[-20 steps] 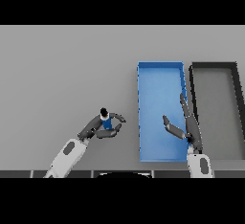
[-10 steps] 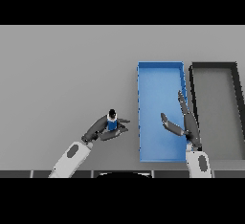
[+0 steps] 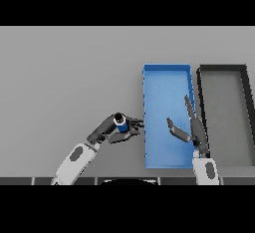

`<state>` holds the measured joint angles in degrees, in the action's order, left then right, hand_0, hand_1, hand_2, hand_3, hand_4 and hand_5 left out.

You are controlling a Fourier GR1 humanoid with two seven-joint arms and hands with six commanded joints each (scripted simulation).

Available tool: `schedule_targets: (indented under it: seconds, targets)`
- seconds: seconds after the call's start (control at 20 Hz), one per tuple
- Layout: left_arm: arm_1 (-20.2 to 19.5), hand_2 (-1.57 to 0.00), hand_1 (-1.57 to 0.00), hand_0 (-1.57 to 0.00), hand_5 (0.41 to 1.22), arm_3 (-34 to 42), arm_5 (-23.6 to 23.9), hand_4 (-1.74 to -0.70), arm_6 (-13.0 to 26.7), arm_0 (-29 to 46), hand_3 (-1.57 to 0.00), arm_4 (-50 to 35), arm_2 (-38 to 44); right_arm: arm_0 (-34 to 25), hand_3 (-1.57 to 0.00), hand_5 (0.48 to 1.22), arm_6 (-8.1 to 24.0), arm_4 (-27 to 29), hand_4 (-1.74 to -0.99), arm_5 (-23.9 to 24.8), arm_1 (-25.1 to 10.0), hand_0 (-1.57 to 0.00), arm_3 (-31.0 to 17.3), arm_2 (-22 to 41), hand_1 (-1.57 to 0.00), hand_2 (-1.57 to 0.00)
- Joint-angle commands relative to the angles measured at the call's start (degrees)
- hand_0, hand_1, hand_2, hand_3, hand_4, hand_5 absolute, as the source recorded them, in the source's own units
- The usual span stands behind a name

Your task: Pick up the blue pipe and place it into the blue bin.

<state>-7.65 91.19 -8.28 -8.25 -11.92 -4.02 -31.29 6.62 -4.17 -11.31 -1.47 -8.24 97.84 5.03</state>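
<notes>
one pipe point(image 3: 121, 120); two bins point(image 3: 167, 80)

A single head view looks steeply down from above the robot onto the grey counter point(image 3: 60, 77), facing forward, with both arms entering from the lower edge.

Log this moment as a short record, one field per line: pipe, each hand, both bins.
blue pipe: held in the left hand, just left of the blue bin, not yet over it
left hand: fingers curled round the pipe
right hand: open, holding nothing, over the blue bin's right side
blue bin: nothing lying in it
dark bin: right of the blue bin, alongside it
</notes>
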Motion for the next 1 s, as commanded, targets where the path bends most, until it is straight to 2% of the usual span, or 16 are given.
schedule_targets:
  seconds: [0.0,0.15,0.25,0.4,0.5,0.55,0.65,0.7,0.75,0.95]
  targets:
    - [0.3,-1.56,-1.56,-1.56,1.217,0.9,0.1,-1.47,1.2,-0.3,-1.56,0.3,-0.3,0.6,0.00,0.644,-1.2,0.0,-1.170,0.0,-0.2,0.00,0.4,-0.1,0.00,0.00]
    - [0.6,-1.57,-1.57,-1.57,1.219,0.5,-0.7,-1.47,4.2,-1.6,-1.57,0.7,0.4,0.7,0.00,0.642,-1.7,0.3,-1.155,0.0,-0.7,0.00,0.1,-0.7,0.00,0.00]
    - [1.4,-1.57,-1.57,-1.57,1.220,1.4,-0.7,-1.47,4.6,-1.0,-1.57,1.4,-0.1,1.5,0.00,0.643,-2.5,0.2,-1.145,0.2,-0.9,0.00,0.9,-0.8,0.00,0.00]
    - [1.8,-1.57,-1.57,-1.57,1.220,0.5,-1.4,-1.47,4.6,-0.9,-1.57,2.0,0.3,5.6,0.00,0.643,-2.1,-1.9,-1.138,2.5,0.7,0.00,4.5,0.3,0.00,0.00]
    - [1.8,-1.57,-1.57,-1.57,1.220,0.7,-1.8,-1.47,4.4,-0.9,-1.57,2.4,0.8,9.0,0.00,0.643,-1.4,-4.2,-1.188,4.7,2.5,0.00,7.4,1.5,0.00,0.00]
    - [2.1,-1.57,-1.57,-1.57,1.220,0.3,-1.9,-1.47,4.2,-0.7,-1.57,2.6,0.9,9.6,0.00,0.642,-0.4,-5.0,-1.191,5.5,2.9,0.00,8.4,1.7,0.00,0.00]
    - [2.5,-1.57,-1.57,-1.57,1.220,0.6,-2.5,-1.47,4.3,-1.2,-1.57,2.6,1.3,10.7,0.00,0.642,-0.8,-4.9,-1.187,5.4,2.9,0.00,10.4,1.9,0.00,-0.02]
    - [2.0,-1.57,-1.57,-1.57,1.221,0.9,-3.2,-1.47,4.0,-0.9,-1.57,2.3,1.7,10.4,0.00,0.648,-3.0,-1.0,-1.195,3.0,2.9,0.00,11.7,1.8,0.00,-0.04]
    - [2.2,-1.57,-1.57,-1.57,1.221,1.1,-3.3,-1.47,4.3,-0.5,-1.57,2.7,1.4,10.1,0.00,0.641,-2.9,4.4,-1.198,-0.2,2.4,0.00,13.0,1.0,-0.01,-0.07]
    - [3.3,-1.57,-1.57,-1.57,1.221,1.7,-4.1,-1.47,4.3,0.0,-1.57,3.4,1.3,5.4,0.00,0.600,6.2,18.7,-1.224,-10.4,-3.4,0.00,19.8,1.1,-0.02,-0.12]
